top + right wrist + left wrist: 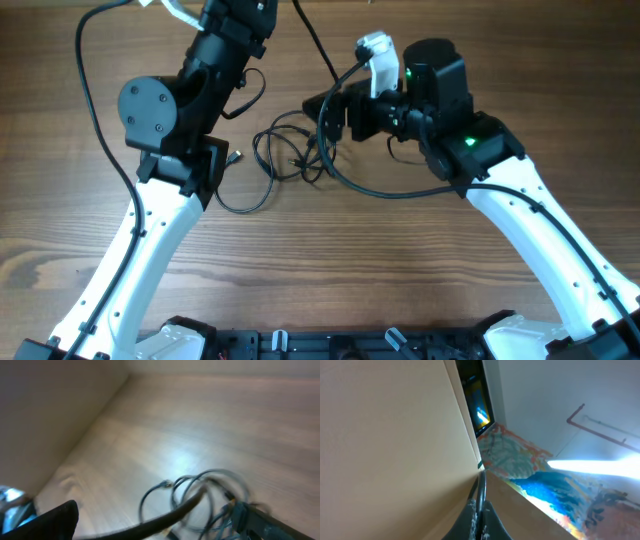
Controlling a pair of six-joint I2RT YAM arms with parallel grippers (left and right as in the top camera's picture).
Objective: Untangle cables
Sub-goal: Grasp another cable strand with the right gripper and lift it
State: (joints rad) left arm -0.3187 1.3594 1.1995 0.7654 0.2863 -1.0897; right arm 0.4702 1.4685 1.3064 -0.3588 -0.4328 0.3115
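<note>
- Nearest me, at the lower edge of the overhead frame, the left arm (pixel 150 240) and right arm (pixel 540 230) rose from their bases over the wooden worktop (pixel 400 280).
- Just above the middle of that frame, the cables (pixel 285 150) lay on the worktop as a loose tangle of thin black loops. One strand curved out to the lower left, and a small plug end (pixel 237 156) pointed left.
- The right end effector (pixel 325 125) hung at the right edge of the tangle. I could not tell whether it touched a strand.
- In the right wrist view its fingers (pixel 50 520) stood wide apart at the lower corners. The blurred loops showed between and beyond them, and nothing was gripped.
- A thicker dark wire (pixel 165 515) crossed low in that view.
- Farthest off, the left end effector (pixel 481 522) was up at the top of the overhead frame, holding a black cable. Its wrist view showed the fingers pressed together at the bottom edge, facing a pale wall panel (pixel 385 435).
</note>
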